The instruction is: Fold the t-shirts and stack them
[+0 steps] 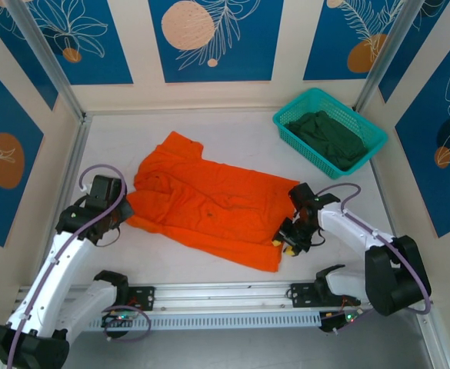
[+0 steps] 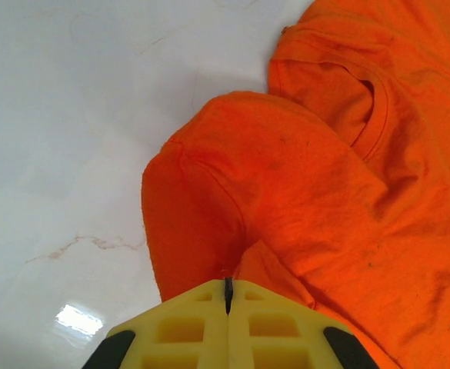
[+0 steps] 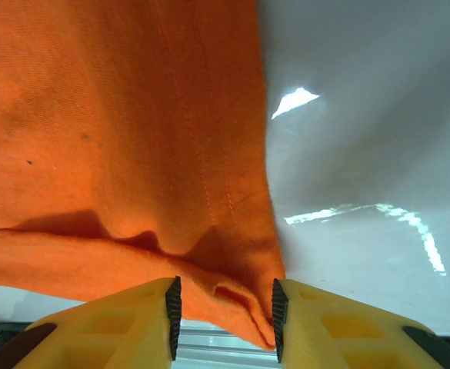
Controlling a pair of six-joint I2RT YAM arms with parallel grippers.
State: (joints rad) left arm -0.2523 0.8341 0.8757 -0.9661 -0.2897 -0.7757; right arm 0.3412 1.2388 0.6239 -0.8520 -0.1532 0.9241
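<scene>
On glossy table (image 1: 232,127), rumpled orange t-shirt (image 1: 209,204) below shut, empty left jaws; right jaws apart.

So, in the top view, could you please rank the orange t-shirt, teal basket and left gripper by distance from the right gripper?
1. orange t-shirt, its corner at the right gripper.
2. teal basket, far right corner.
3. left gripper, at the shirt's left edge.

Teal plastic mesh basket (image 1: 295,104) sits at far right corner of white table (image 1: 209,127). Table surface glossy with faint marbling, spreading left of basket and toward near edge. Metal post (image 1: 388,54) rises just behind basket; second post (image 1: 45,54) well left of it. Blue wall panel (image 1: 232,46) behind and left of basket carries peach circle and white leaf outlines. Aluminium rail (image 1: 225,296) along table edge, well nearward of basket.
</scene>
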